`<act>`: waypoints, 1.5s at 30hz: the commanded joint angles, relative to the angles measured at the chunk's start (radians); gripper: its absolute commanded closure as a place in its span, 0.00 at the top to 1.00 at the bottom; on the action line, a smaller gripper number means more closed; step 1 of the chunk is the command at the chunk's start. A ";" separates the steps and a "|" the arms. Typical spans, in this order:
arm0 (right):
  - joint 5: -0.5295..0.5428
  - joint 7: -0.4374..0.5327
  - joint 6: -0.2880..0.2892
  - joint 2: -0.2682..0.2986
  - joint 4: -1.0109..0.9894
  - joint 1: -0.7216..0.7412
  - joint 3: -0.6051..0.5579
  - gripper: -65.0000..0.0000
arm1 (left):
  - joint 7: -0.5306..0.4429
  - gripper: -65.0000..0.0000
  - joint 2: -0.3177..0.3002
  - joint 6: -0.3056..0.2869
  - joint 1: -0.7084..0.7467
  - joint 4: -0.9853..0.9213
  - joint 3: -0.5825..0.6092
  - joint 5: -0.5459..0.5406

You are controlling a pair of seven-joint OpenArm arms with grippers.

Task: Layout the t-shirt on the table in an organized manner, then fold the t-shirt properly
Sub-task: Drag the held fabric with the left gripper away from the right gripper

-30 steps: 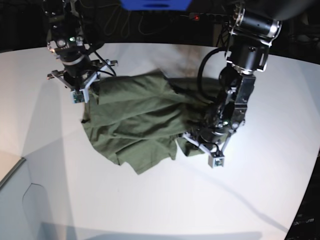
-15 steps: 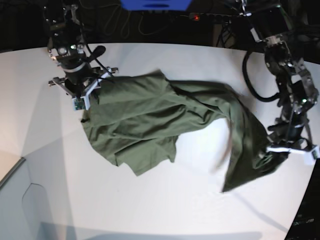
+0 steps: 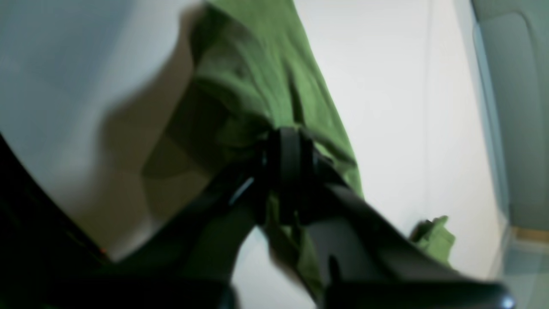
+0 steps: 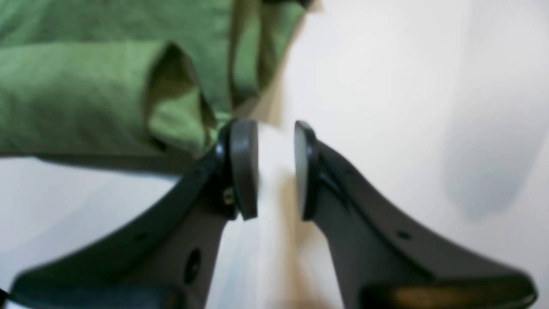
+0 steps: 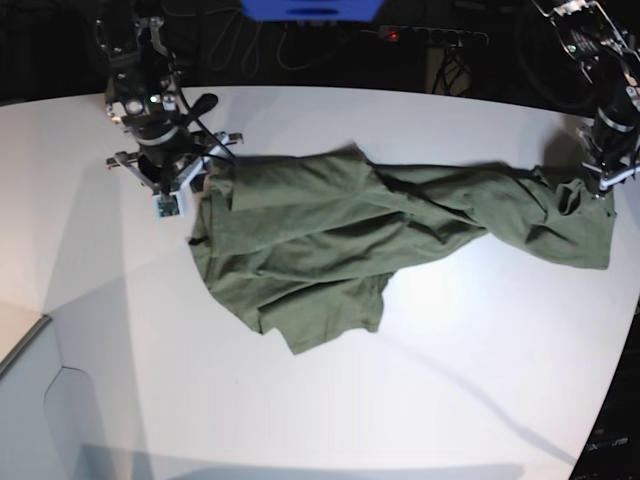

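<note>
The t-shirt (image 5: 340, 225) lies crumpled on the white table (image 5: 300, 400), stretched out in a long band from left of the middle of the base view to near the right edge, with a wider rumpled mass hanging toward the front near the middle. At the right end of that view, the left gripper (image 3: 285, 171) sits at the table's edge with green cloth caught between its dark pads; the left wrist view shows the fabric bunched at the fingertips and running both above and below them, so the jaws are pinching the t-shirt, though the picture is blurred. The cloth fans out from that grip across the table. At the other end, the right gripper (image 4: 276, 169) hangs just beside the shirt's edge, its two pads standing apart with bare table showing through the gap. A folded hem of the shirt lies close to its left pad (image 4: 244, 167), and nothing is between the jaws.
</note>
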 commanded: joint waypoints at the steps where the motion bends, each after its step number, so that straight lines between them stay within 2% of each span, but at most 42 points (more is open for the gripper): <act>1: -0.001 0.018 -0.011 0.004 0.019 0.007 0.004 0.23 | -0.014 0.15 -0.019 -0.003 0.018 0.014 -0.008 -0.041; 4: -0.001 0.018 -0.011 0.004 0.019 0.005 0.004 0.23 | -0.014 0.36 -0.012 -0.003 0.062 0.023 -0.006 -0.095; 7: -0.001 0.018 -0.011 0.004 0.019 0.004 0.004 0.23 | -0.014 0.63 -0.019 -0.003 0.104 0.052 -0.006 -0.144; 10: -0.001 0.018 -0.011 0.004 0.019 0.002 0.004 0.23 | -0.017 0.79 -0.019 -0.003 0.139 0.135 -0.008 -0.166; 14: -0.001 0.018 -0.011 0.004 0.020 -0.003 0.004 0.23 | -0.023 0.80 -0.020 -0.003 0.136 0.225 -0.008 -0.160; 19: -0.001 0.018 -0.011 0.004 0.020 -0.003 0.004 0.23 | -0.014 0.80 -0.065 0.008 -0.022 0.189 0.002 -0.124; 21: -0.001 0.018 -0.011 0.004 0.020 -0.004 0.004 0.23 | -0.014 0.80 -0.066 0.008 -0.114 0.132 0.031 -0.031; 25: -0.001 0.016 -0.011 0.002 0.019 -0.004 0.004 0.23 | -0.024 0.80 -0.077 0.008 -0.274 -0.035 0.120 0.252; 31: -0.001 0.016 -0.011 0.002 0.019 -0.004 0.006 0.23 | -0.027 0.80 -0.080 0.007 -0.462 -0.327 0.141 0.519; 37: -0.001 0.012 -0.011 0.002 0.017 -0.004 0.006 0.23 | -0.153 0.80 -0.094 0.001 -0.594 -0.606 0.143 0.704; 42: -0.001 0.010 -0.011 0.002 0.017 -0.004 0.006 0.23 | -0.236 0.78 -0.094 -0.001 -0.633 -0.754 0.143 0.775; 43: -0.001 0.010 -0.011 0.002 0.017 -0.004 0.006 0.23 | -0.245 0.75 -0.094 -0.001 -0.634 -0.770 0.143 0.781; 45: -0.001 0.010 -0.011 0.002 0.017 -0.004 0.006 0.23 | -0.254 0.60 -0.094 -0.003 -0.636 -0.801 0.143 0.786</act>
